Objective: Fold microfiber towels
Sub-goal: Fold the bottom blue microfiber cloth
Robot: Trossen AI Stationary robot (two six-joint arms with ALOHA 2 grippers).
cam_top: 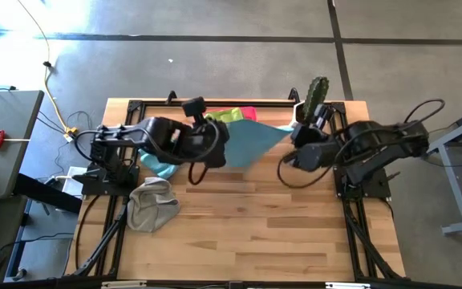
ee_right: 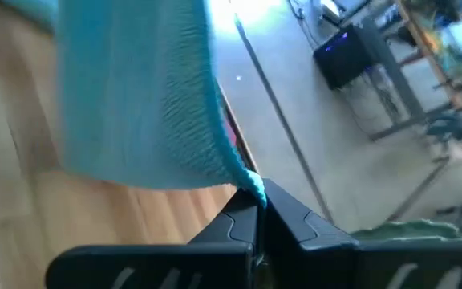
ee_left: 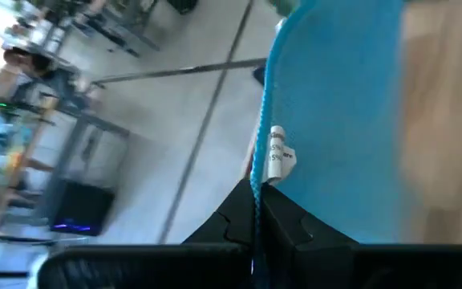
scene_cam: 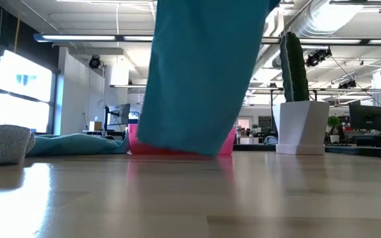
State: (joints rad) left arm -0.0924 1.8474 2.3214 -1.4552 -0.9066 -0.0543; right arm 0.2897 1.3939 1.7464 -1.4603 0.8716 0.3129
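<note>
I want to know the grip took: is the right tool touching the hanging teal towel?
Touching. The right wrist view shows the right tool shut on a corner of the teal towel.

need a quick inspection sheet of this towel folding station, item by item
surface: wooden table, bare across the front
job's things: teal towel held up, stretched between both arms; second teal towel and grey towel crumpled on the table; green towel at the back
clutter: pink tray, potted cactus
grippers: left tool and right tool each shut on a towel corner
cables: yellow cable on the floor
surroundings: open workshop, side table
</note>
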